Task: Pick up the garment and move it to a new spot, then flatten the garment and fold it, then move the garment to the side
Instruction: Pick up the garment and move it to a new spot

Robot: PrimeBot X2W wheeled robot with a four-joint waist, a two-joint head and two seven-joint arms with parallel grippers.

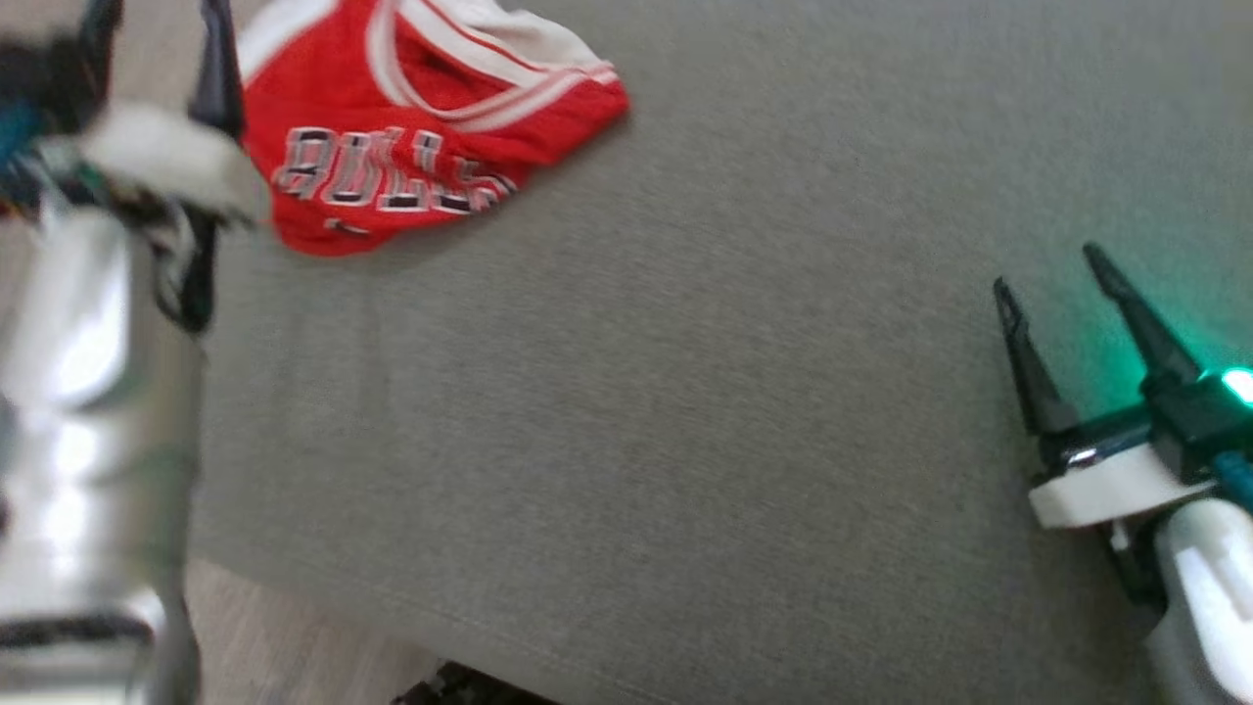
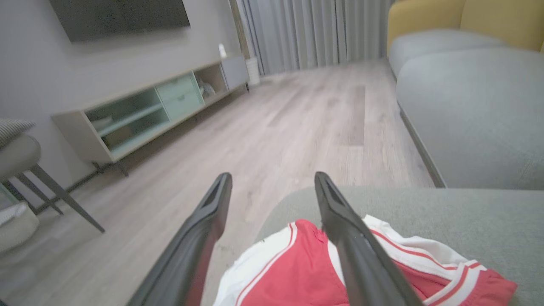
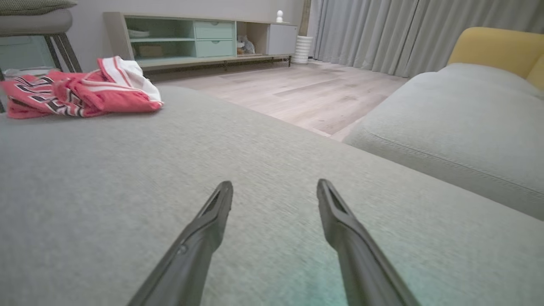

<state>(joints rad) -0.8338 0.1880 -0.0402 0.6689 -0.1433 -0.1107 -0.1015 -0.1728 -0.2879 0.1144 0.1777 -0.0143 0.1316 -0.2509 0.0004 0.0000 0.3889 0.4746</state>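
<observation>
The garment point(image 1: 392, 147) is a red jersey with white trim and dark lettering, lying crumpled on the grey cushion point(image 1: 685, 441) near its far left corner. My left gripper point(image 2: 273, 176) hovers well above the cushion, open with nothing between its fingers. In the head view the left gripper point(image 1: 162, 44) is blurred, at the jersey's left edge. My right gripper point(image 1: 1045, 269) is open and empty, low over bare cushion at the right, well away from the jersey. In the right wrist view, that gripper point(image 3: 275, 183) points across the cushion and the jersey point(image 3: 80, 91) lies far off at the upper left.
The cushion's edge point(image 1: 323, 597) drops to a wooden floor point(image 2: 297, 114) at the lower left. A second grey seat point(image 3: 459, 127) with a yellow back stands to the right across a gap. A low TV cabinet point(image 2: 140, 114) lines the far wall, beside chair legs point(image 2: 63, 195).
</observation>
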